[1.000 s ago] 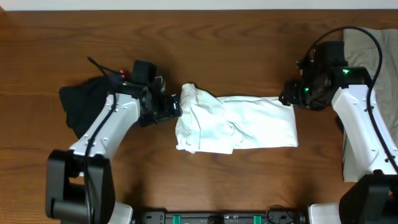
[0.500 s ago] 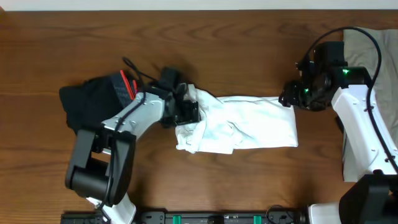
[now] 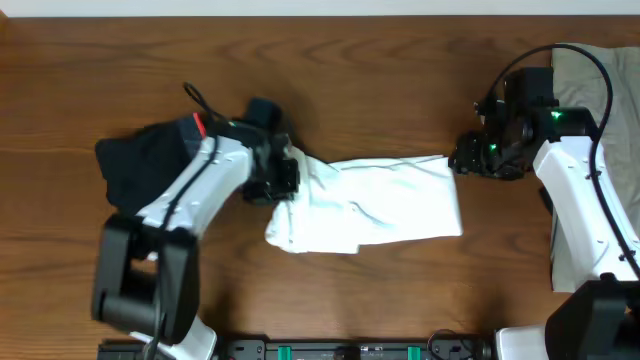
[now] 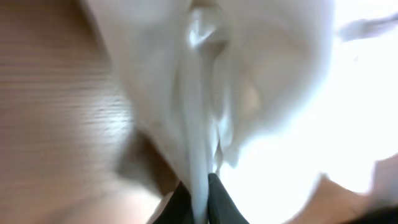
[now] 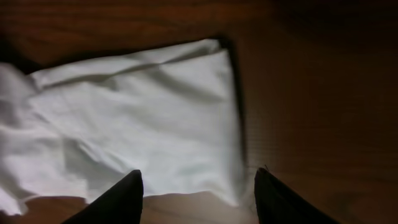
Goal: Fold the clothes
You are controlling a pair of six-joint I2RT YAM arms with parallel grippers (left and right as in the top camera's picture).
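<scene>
Overhead: white T-shirt (image 3: pixel 380 200) on wooden table (image 3: pixel 400 80)

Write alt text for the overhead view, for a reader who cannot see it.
A white T-shirt lies crumpled mid-table, its left edge pinched in the left end effector, while the right end effector stands open by its upper right corner. A black garment lies at far left and a khaki-grey garment at top right of the wooden table.
</scene>
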